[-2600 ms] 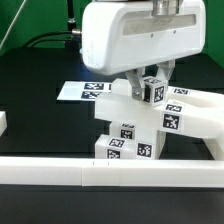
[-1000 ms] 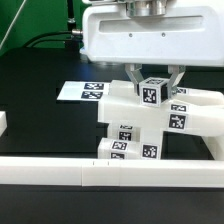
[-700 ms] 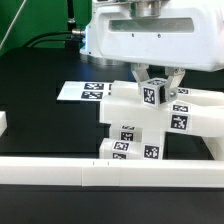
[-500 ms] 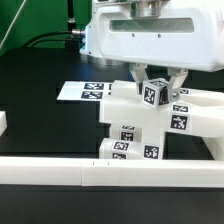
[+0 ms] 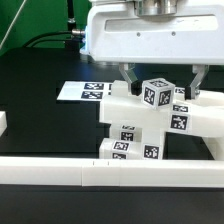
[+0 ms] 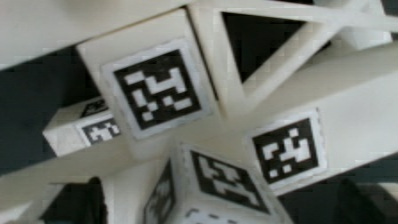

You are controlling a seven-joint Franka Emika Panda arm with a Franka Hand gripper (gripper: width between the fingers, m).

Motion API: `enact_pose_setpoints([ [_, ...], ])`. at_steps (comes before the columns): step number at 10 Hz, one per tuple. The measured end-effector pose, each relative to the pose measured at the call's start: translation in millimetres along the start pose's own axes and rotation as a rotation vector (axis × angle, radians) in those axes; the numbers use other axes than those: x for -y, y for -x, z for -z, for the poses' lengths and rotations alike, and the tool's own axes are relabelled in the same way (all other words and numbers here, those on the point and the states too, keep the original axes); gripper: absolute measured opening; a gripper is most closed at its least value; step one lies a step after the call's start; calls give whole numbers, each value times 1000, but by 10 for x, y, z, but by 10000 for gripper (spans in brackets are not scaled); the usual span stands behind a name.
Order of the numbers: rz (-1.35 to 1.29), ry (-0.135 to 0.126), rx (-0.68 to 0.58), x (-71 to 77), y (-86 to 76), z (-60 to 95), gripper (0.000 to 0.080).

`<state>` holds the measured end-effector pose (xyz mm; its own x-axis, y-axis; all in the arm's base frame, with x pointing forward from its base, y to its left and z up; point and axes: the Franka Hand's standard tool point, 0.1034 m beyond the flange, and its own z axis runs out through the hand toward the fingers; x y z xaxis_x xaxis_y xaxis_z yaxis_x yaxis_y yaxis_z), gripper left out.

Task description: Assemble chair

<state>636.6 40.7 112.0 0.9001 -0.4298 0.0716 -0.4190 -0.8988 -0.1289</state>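
The part-built chair (image 5: 135,128) stands in the middle of the exterior view, a stack of glossy white tagged pieces with a frame arm (image 5: 195,115) reaching toward that view's right. A small tagged cube (image 5: 155,92) sits on top of it. My gripper (image 5: 160,80) hangs straight over the cube, open, with one finger (image 5: 127,75) on each side and apart from it. In the wrist view the cube (image 6: 222,185) lies between the dark fingers (image 6: 71,200), with the X-braced frame (image 6: 231,60) and its tags behind.
The marker board (image 5: 85,90) lies flat behind the chair toward the exterior view's left. A long plain white rail (image 5: 100,172) runs along the front. A small white block (image 5: 3,122) sits at the left edge. Black cables lie at the back.
The fingers, shut on the cube half a second ago, have spread apart and let it go. The cube stays on top of the chair.
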Motion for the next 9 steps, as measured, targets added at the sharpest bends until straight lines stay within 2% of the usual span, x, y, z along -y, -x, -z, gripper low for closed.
enact_pose_setpoints([
  [2,153,7,0,-8,1,-1,649],
  [3,329,31,2,-25,-1,1,649],
  [7,746,71,17,-16,-36,38,649],
  [9,845,71,14,-17,-43,36,649],
])
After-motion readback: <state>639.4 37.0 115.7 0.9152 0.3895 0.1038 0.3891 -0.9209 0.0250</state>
